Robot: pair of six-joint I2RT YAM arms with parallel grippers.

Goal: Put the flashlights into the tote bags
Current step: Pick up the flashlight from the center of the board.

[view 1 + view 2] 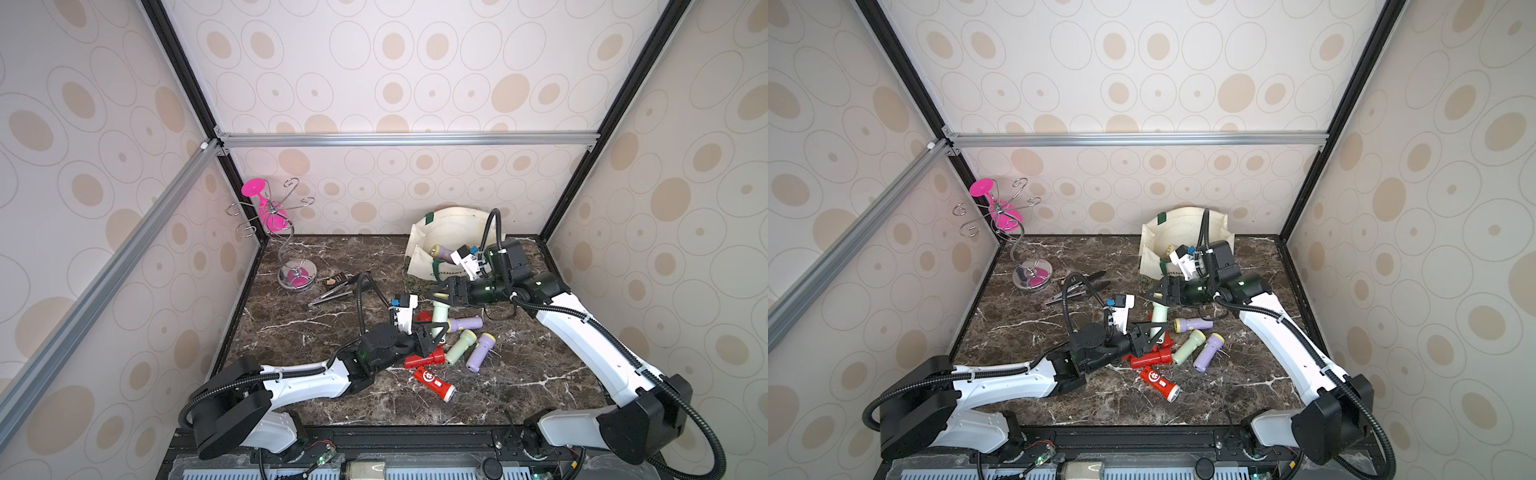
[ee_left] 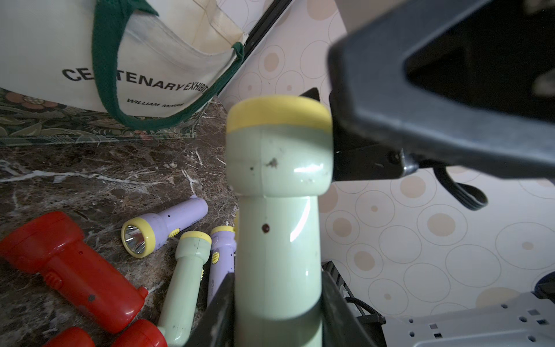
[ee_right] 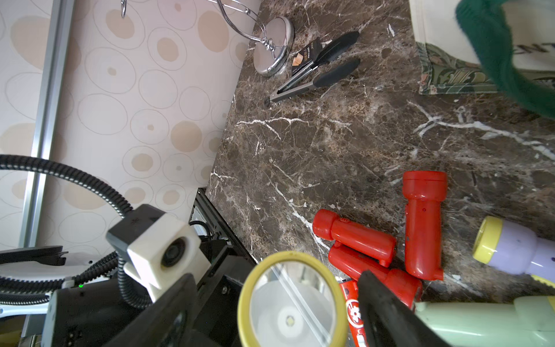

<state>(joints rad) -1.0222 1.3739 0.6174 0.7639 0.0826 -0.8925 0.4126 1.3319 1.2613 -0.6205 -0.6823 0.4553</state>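
Observation:
My left gripper is shut on the handle of a pale green flashlight, held up off the table with its yellow head toward my right gripper. The right jaws stand either side of that head, with gaps visible, so this gripper is open. The cream tote bag stands at the back right with a lilac flashlight inside. Red, lilac and pale green flashlights lie loose on the marble below the grippers.
Black-handled metal tongs and a small dark packet lie left of centre. A wire glass rack with a pink glass stands in the back left corner. Walls close in the table on three sides.

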